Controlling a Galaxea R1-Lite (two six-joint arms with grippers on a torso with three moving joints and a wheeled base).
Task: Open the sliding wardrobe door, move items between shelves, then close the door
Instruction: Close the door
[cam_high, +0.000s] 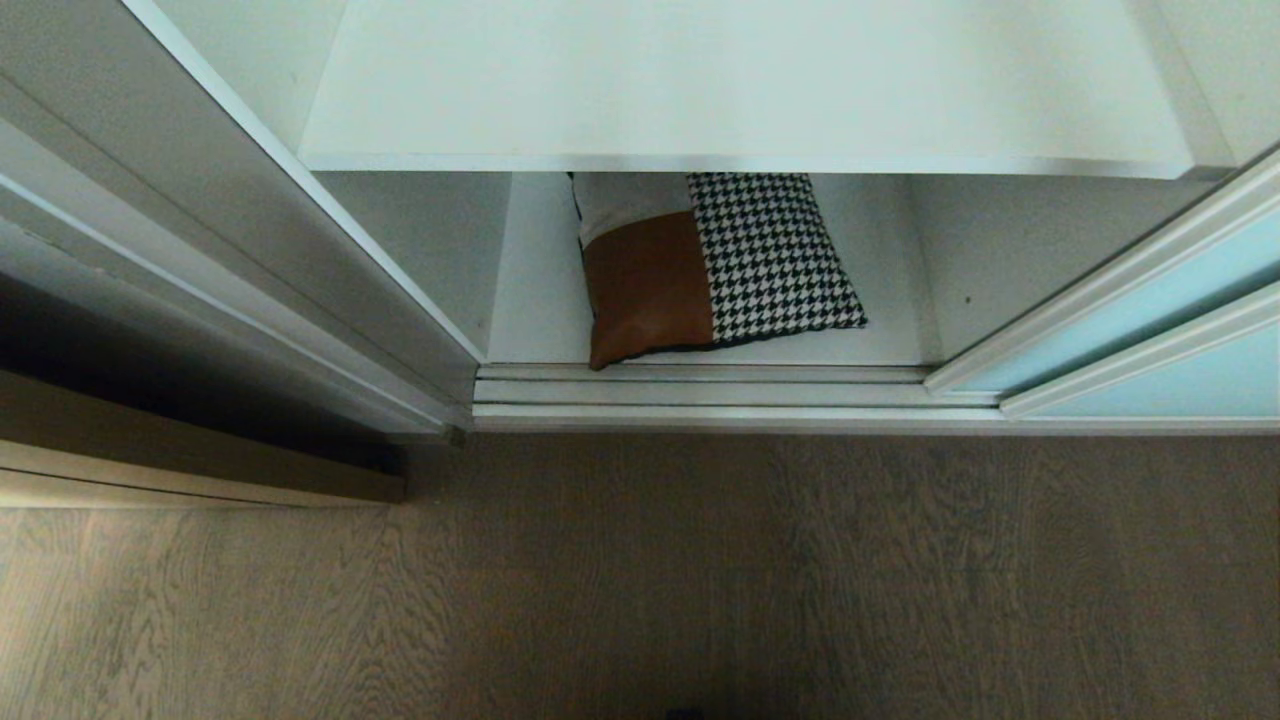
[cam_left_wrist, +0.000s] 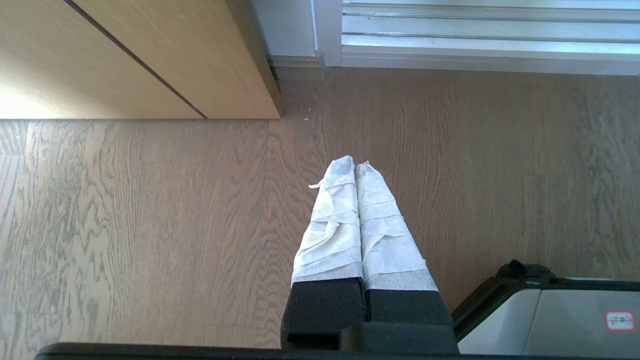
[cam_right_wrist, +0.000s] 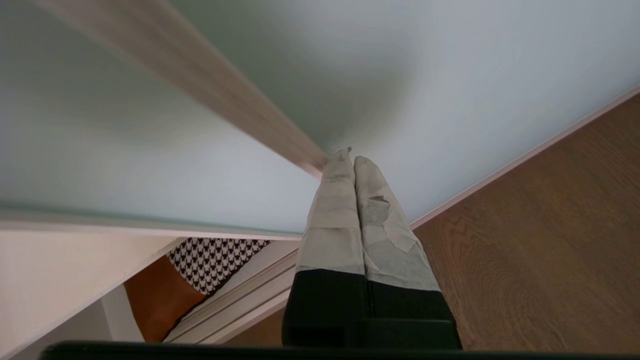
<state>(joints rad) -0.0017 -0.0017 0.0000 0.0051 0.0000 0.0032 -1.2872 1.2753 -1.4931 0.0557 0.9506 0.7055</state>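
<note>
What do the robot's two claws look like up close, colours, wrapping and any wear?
Both are alike: two long tapering fingers on black blocky bases, wrapped in pale cloth-like tape. The left claw has clean white, wrinkled wrapping with a loose frayed end near one tip. The right claw has greyer, dirtier wrapping, torn and peeling on one finger.

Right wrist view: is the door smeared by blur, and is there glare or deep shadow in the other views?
Right wrist view: the sliding wardrobe door and its frame bar look soft and smeared, while the right gripper is sharp. Left wrist view: bright glare on the tan wooden door, behind the left gripper. Head view: dark shadow at far left; the cushion is evenly lit.
</note>
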